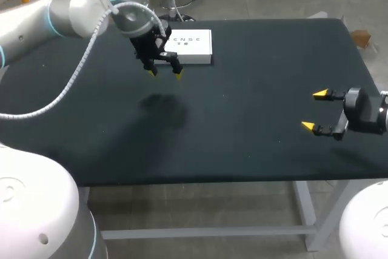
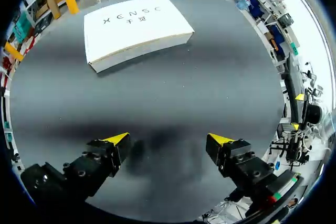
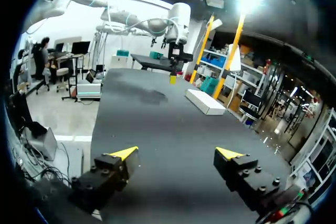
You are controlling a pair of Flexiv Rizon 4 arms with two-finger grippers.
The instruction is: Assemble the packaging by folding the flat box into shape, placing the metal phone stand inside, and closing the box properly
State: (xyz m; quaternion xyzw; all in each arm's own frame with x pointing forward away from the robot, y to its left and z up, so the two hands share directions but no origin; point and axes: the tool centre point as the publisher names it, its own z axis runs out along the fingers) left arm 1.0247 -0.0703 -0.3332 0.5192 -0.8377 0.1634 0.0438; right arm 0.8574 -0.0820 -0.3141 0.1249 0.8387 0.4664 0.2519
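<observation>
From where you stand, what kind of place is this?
Probably a robotics test bench: two robot arms, left gripper and right gripper both open, over a black table bearing one white box.

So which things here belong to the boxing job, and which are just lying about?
Job: white box, lying flat; left hand, open beside it; right hand, open, far from it.
Just there: the black table that bears the box. The phone stand shows in no view.
</observation>
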